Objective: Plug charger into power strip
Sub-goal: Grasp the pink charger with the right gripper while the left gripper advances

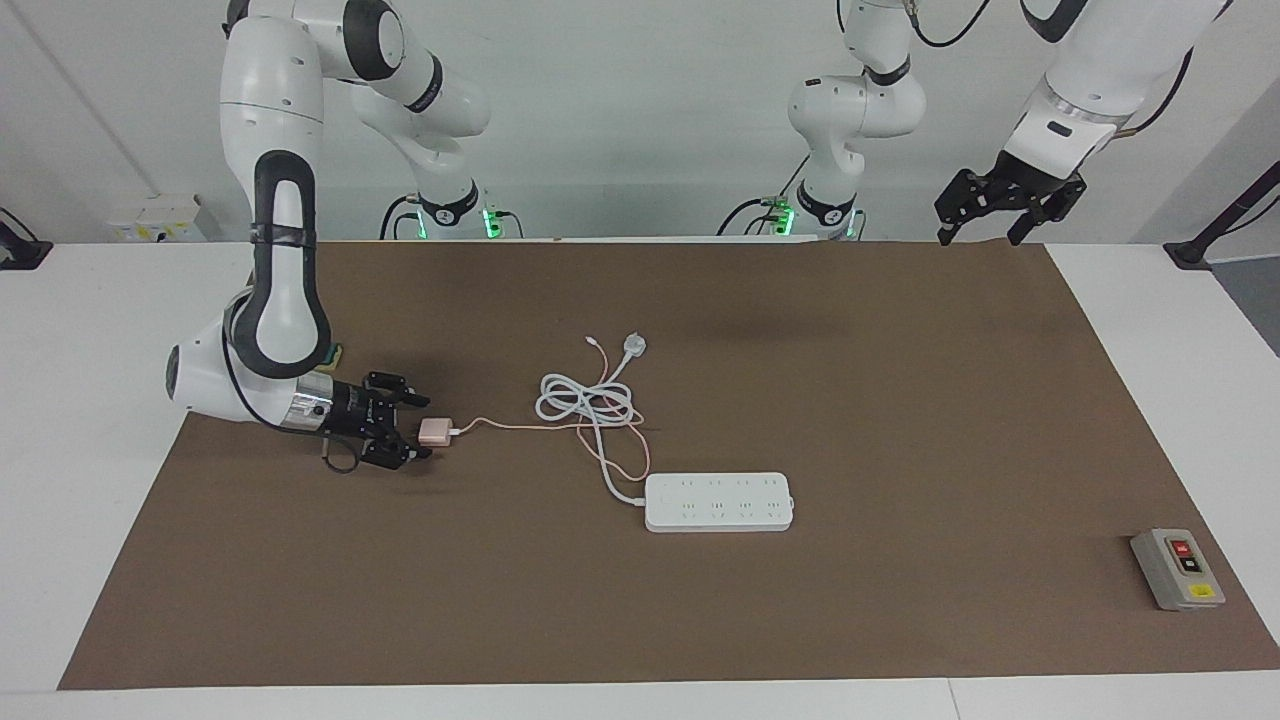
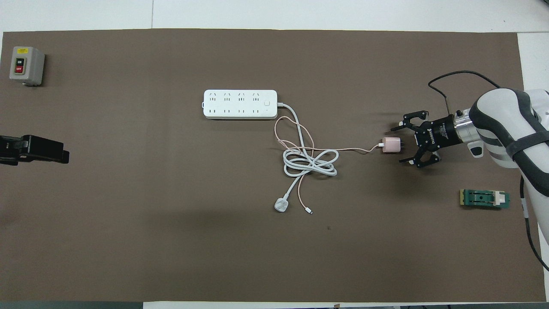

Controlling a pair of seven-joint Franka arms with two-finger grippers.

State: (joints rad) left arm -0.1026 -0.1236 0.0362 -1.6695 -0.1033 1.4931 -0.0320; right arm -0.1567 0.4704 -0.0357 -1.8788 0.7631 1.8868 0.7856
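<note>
The pale-pink charger (image 1: 435,432) (image 2: 390,145) lies on the brown mat toward the right arm's end, with its thin pink cable (image 1: 500,423) (image 2: 343,149) trailing to the white cord coil. My right gripper (image 1: 425,427) (image 2: 396,145) is low at mat level, tilted and open. Its fingertips stand on either side of the charger's end without gripping it. The white power strip (image 1: 720,502) (image 2: 240,104) lies flat mid-mat, farther from the robots than the charger. My left gripper (image 1: 980,238) (image 2: 32,149) waits open, raised over the mat's edge at the left arm's end.
The strip's thick white cord (image 1: 585,400) (image 2: 309,163) is coiled between charger and strip, and its round white plug (image 1: 634,345) (image 2: 282,206) lies nearer the robots. A grey switch box (image 1: 1177,568) (image 2: 25,65) sits at the left arm's end. A small green part (image 2: 484,199) lies near the right arm.
</note>
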